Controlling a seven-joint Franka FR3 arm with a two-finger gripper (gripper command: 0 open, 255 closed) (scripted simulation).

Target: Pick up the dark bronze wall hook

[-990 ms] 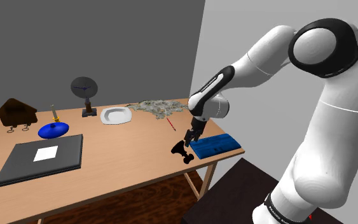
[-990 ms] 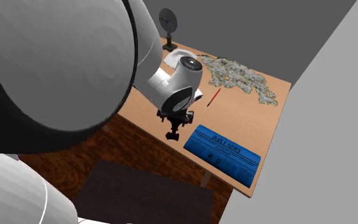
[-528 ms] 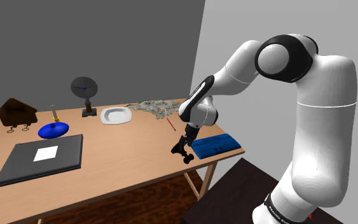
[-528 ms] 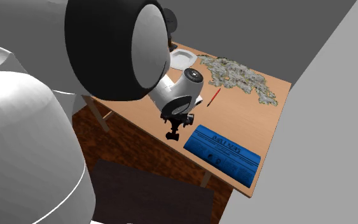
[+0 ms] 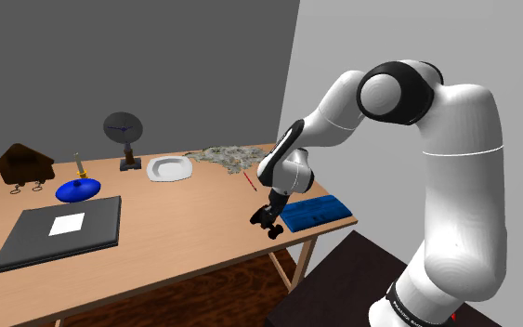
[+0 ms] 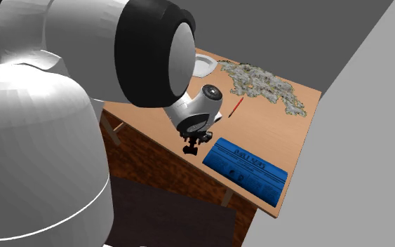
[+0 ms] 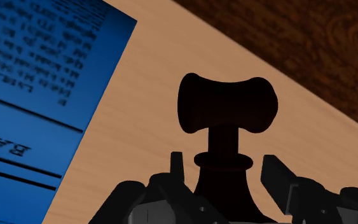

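Observation:
The dark bronze wall hook (image 5: pixel 268 226) lies on its side near the wooden table's front edge (image 5: pixel 213 260), just to the shoulder view's left of a blue book (image 5: pixel 317 212). My black gripper (image 5: pixel 271 215) has come down over it from above. In the wrist view the hook (image 7: pixel 227 108) shows a broad T-shaped head on a round neck. My gripper (image 7: pixel 222 167) straddles that neck, open, with the fingers (image 7: pixel 177 167) close on both sides and thin gaps left. In the second exterior view the hook (image 6: pixel 190 148) pokes out below the gripper (image 6: pixel 194 140).
The blue book (image 6: pixel 247 168) lies close beside the hook, and the table's edge with the floor below is right in front of it. Further off lie a red pencil (image 5: pixel 248 179), a speckled heap (image 5: pixel 231 156), a white dish (image 5: pixel 170 169) and a grey folder (image 5: pixel 59 232).
The arm's elbow and shoulder have swung toward the table and the gripper has sunk onto the hook. Its fingers are still open, on both sides of the neck.

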